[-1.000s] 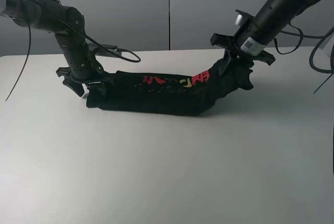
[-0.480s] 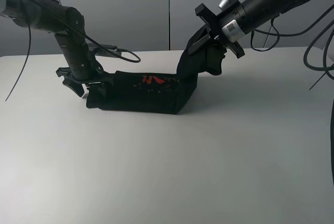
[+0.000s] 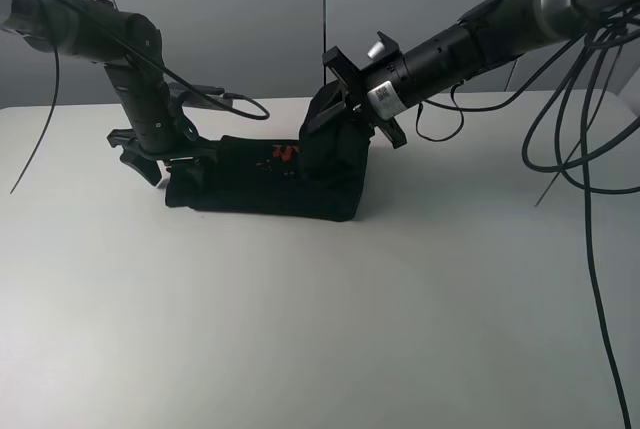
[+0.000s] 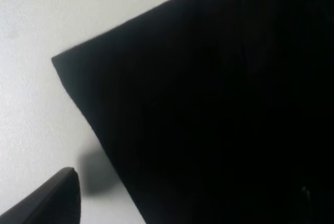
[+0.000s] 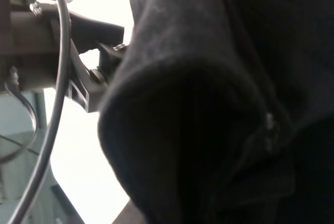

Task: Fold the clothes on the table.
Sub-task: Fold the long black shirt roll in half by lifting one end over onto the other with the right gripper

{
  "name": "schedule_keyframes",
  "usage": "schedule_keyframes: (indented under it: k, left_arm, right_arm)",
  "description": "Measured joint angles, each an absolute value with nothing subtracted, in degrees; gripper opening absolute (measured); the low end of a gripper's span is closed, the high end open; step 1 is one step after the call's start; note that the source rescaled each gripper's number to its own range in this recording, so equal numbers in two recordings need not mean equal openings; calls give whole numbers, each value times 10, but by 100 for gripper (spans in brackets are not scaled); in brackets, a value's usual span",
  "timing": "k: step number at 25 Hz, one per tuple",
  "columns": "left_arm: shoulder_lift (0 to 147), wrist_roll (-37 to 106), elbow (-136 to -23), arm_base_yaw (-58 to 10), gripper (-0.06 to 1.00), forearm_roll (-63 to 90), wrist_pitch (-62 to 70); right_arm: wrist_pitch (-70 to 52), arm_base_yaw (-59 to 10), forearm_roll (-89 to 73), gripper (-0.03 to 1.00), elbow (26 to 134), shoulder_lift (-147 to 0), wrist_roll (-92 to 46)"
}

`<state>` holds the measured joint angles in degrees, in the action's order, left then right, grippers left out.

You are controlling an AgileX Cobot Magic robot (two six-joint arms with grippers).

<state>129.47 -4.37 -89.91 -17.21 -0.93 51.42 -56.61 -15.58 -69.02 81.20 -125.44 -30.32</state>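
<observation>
Clamping the right end of the black T-shirt above its folded body near the far edge of the table, the right gripper hung raised, while the left gripper sat at the shirt's left end, its jaws wide open.

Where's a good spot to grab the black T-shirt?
I'd pinch the T-shirt at its near long edge, coming from the table's front side: that edge lies flat and straight, while the left hand and right hand are at both ends.
</observation>
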Motion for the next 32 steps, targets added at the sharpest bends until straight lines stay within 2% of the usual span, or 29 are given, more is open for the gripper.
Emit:
schedule_keyframes:
  k: [15,32]
  left_arm:
    - [1295,-36,-899,-172,100,-7,513]
    - [1295,-31,-899,-172,100,-7,512]
  right_arm:
    - [-528,-238,-768,14,889,-1351,-323]
    - [-475,-266,-843,14,903,-1397,-351]
